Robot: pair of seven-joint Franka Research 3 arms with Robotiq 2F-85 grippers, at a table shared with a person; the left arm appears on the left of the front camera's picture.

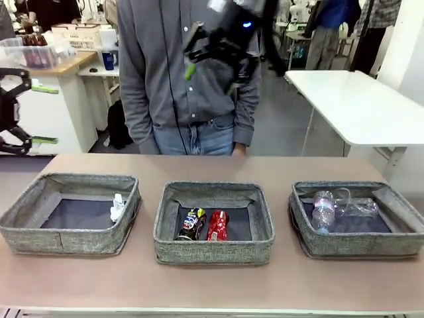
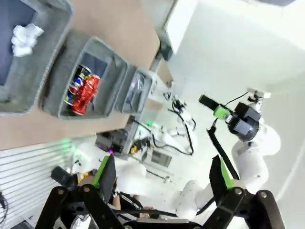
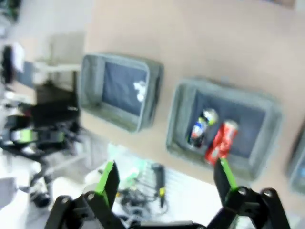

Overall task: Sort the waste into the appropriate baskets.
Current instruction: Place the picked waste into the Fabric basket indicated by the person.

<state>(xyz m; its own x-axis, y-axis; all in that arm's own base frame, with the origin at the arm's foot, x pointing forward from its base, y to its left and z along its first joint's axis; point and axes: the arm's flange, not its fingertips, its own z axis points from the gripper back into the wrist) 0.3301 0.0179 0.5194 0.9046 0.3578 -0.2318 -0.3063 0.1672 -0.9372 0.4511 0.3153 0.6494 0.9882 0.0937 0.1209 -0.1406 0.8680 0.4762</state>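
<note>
Three grey baskets stand in a row on the table. A white paper ball (image 1: 118, 207) (image 3: 139, 89) lies in the left basket (image 1: 66, 242). Side by side in the middle basket (image 1: 212, 252) are a dark can (image 1: 192, 224) (image 3: 200, 128) and a red can (image 1: 217, 225) (image 2: 88, 93). The right basket (image 1: 358, 247) holds clear bottles (image 1: 323, 211). My left gripper (image 1: 45, 114) (image 2: 162, 174) hangs open and holds nothing at the far left, beyond the table. High above the middle basket, my right gripper (image 1: 212, 76) (image 3: 167, 176) is blurred, open and holds nothing.
A person in a grey shirt (image 1: 165, 73) stands at the far edge behind the middle basket. A white table (image 1: 358, 106) is at the back right and a cluttered desk (image 1: 59, 59) at the back left. Bare tabletop (image 1: 212, 285) runs in front of the baskets.
</note>
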